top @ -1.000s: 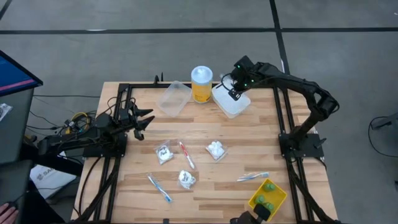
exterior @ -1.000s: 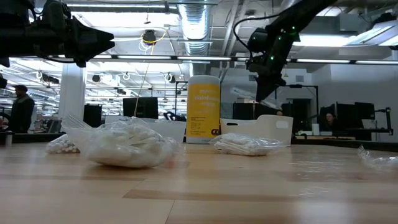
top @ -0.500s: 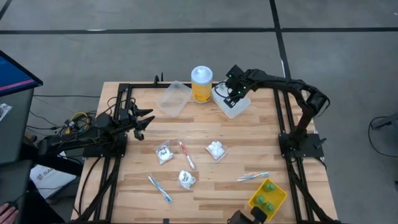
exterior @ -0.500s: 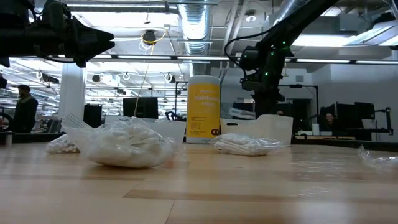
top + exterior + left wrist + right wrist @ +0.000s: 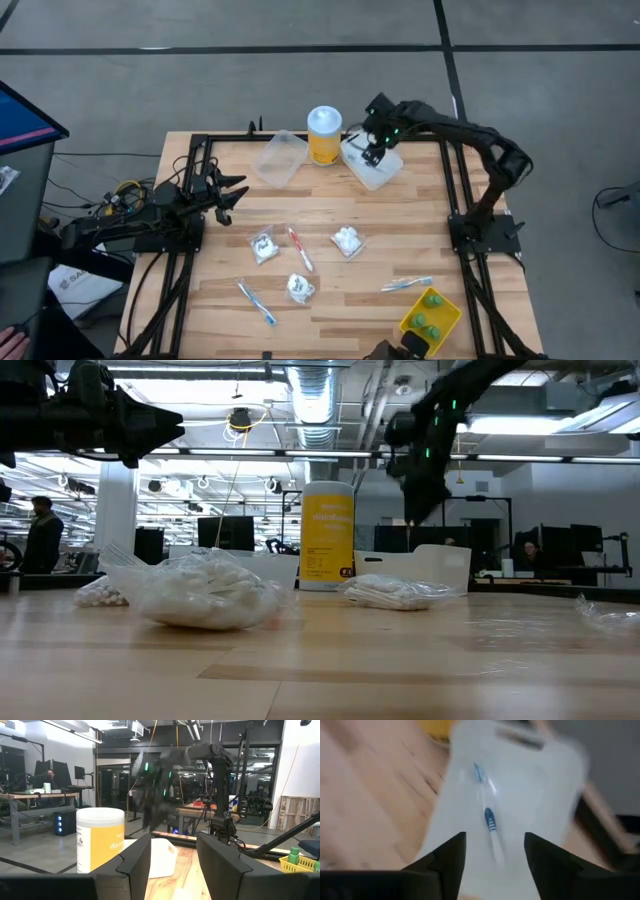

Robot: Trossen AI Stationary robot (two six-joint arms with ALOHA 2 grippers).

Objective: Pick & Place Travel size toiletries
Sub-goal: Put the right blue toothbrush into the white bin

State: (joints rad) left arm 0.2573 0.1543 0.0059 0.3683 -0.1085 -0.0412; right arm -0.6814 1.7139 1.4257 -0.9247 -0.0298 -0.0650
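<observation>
Right hand: held over the white tub at the worktop's far edge, at about the same height as half a second ago; fingers parted, nothing gripped. One blue-white toothbrush is seen lying in the tub, so one item is judged placed. Left on the worktop: red-white toothbrush, two blue ones, three packets. Green bottles sit in a yellow tray. Left hand: parked at the left edge, open, empty.
</observation>
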